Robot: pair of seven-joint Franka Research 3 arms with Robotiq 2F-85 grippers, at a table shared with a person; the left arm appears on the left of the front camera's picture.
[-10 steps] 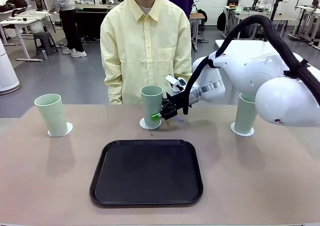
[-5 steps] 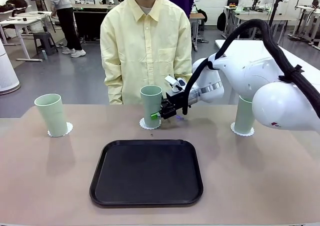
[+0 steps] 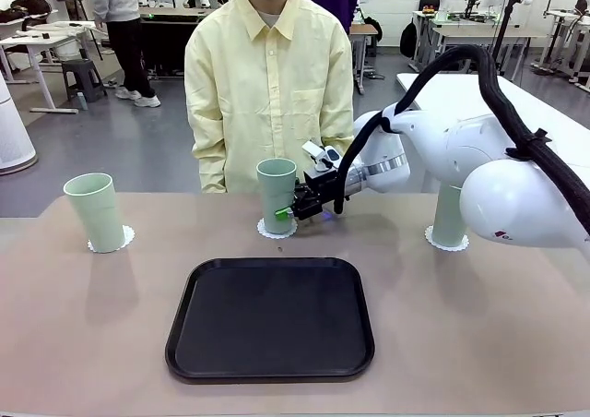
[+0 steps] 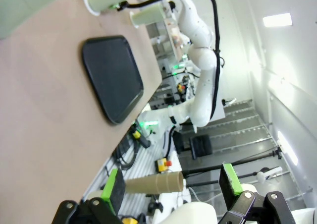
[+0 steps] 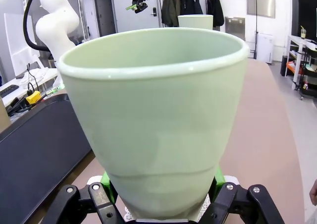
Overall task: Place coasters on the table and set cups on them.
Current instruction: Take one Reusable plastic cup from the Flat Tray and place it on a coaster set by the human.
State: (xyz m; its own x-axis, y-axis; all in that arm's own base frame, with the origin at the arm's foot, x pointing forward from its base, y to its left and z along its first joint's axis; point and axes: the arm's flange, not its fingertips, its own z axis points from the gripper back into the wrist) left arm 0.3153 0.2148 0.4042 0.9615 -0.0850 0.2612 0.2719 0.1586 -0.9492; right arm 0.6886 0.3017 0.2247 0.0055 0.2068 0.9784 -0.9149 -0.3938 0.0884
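The table point(image 3: 83, 315) has a matte tan-pink top, and a black tray point(image 3: 270, 317) with rounded corners and a low raised rim lies near its front edge. Three tall cups of pale green matte plastic stand in a row behind the tray, each one narrower toward its base. The left cup point(image 3: 94, 211) stands on a thin white coaster point(image 3: 124, 241) with a lacy scalloped edge, and the right cup point(image 3: 452, 209) stands on a second coaster point(image 3: 446, 244) of the same kind. The middle cup point(image 3: 277, 194) stands upright on a third coaster point(image 3: 267, 230), in front of a person in a pale yellow shirt. The right gripper point(image 3: 289, 212) is at the lower part of this cup, with its green pads point(image 5: 109, 180) close on both sides of the smooth wall; I cannot tell if they grip it or are just apart from it. The left gripper point(image 4: 172, 184) is off the table, its fingers wide apart and holding nothing.
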